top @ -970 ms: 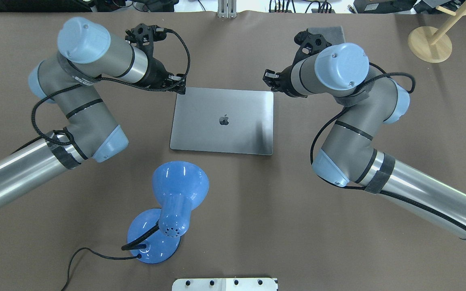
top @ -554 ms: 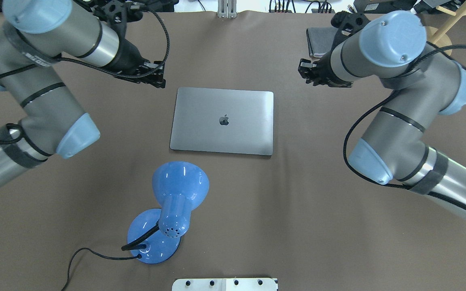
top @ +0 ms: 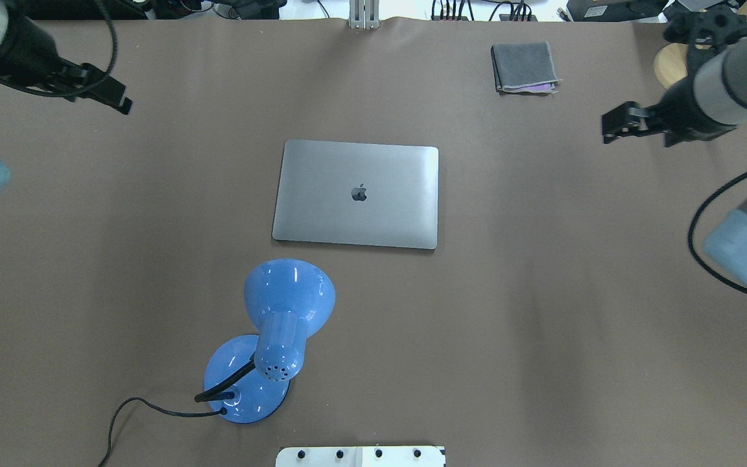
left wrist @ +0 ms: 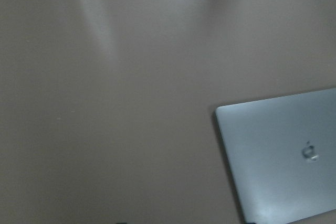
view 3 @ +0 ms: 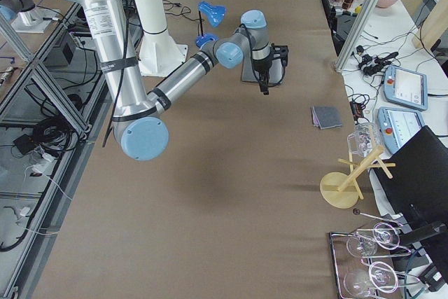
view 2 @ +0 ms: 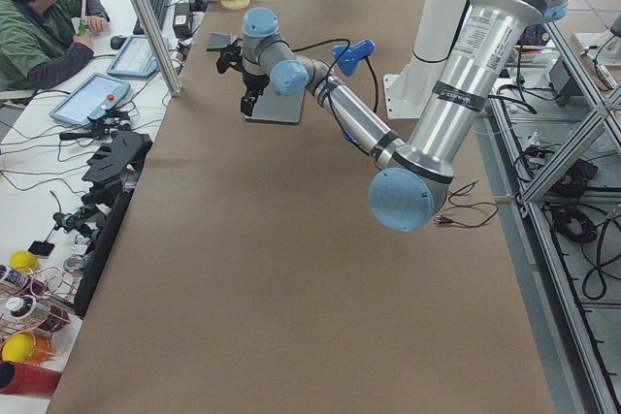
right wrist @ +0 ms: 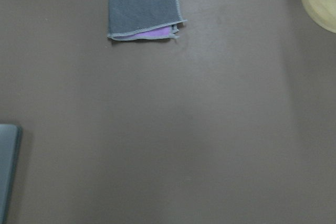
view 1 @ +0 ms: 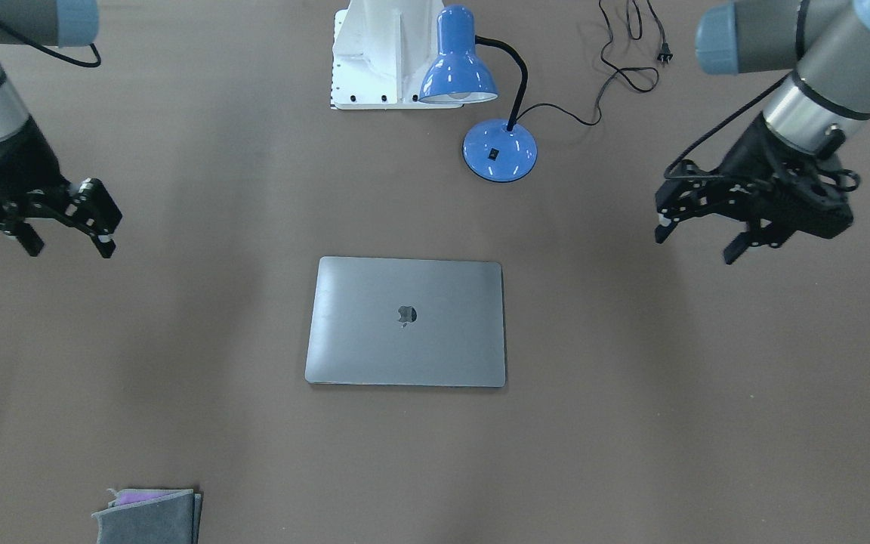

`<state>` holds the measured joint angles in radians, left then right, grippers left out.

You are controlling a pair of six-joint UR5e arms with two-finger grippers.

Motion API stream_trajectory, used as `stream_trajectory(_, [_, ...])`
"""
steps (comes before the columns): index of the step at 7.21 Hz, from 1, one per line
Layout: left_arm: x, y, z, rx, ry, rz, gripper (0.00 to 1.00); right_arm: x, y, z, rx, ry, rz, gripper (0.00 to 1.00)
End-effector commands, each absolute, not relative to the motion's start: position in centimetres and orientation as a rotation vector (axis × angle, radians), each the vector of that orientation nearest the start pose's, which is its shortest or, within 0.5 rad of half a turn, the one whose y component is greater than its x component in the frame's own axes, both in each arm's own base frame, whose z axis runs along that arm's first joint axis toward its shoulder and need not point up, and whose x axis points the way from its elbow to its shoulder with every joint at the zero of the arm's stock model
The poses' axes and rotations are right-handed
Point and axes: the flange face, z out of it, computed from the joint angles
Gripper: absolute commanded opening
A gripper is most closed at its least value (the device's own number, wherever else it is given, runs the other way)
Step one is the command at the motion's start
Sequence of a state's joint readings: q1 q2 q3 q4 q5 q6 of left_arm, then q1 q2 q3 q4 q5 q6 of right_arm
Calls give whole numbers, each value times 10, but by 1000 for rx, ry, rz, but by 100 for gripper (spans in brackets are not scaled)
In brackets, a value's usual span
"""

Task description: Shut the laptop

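Observation:
The grey laptop (top: 357,194) lies shut and flat in the middle of the table, apple logo up; it also shows in the front view (view 1: 405,321) and the left wrist view (left wrist: 283,156). Only its edge shows in the right wrist view (right wrist: 5,171). My left gripper (view 1: 694,245) is open and empty, raised well off to the laptop's side, at the overhead view's top left (top: 114,97). My right gripper (view 1: 69,248) is open and empty, far off on the other side (top: 613,126). Neither touches the laptop.
A blue desk lamp (top: 283,311) with its cord stands near the laptop's near edge. A folded grey cloth (top: 522,68) lies at the far right. A wooden stand base (top: 672,65) sits at the far right corner. The white robot base (top: 360,456) is at the near edge.
Both arms have swung outward and away from the laptop's far corners, the left one leftward, the right one rightward. The laptop has stayed shut and still.

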<state>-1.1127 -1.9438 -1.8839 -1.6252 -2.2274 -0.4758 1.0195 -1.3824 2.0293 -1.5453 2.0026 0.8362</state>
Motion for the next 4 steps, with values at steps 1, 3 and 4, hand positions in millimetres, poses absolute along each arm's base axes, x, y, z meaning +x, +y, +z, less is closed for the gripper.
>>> stream_trajectory(1, [111,-568,356,327,742,345,99,-94,-478,445,205,-690,-51,100])
stream_trajectory(3, [19,-571,425,278,739,339,99,-14,-447,525,128,-746,-68,100])
stream_trajectory(4, [-3,-570,492,210,751,363,99,14,-428,568,103,-727,-94,100])
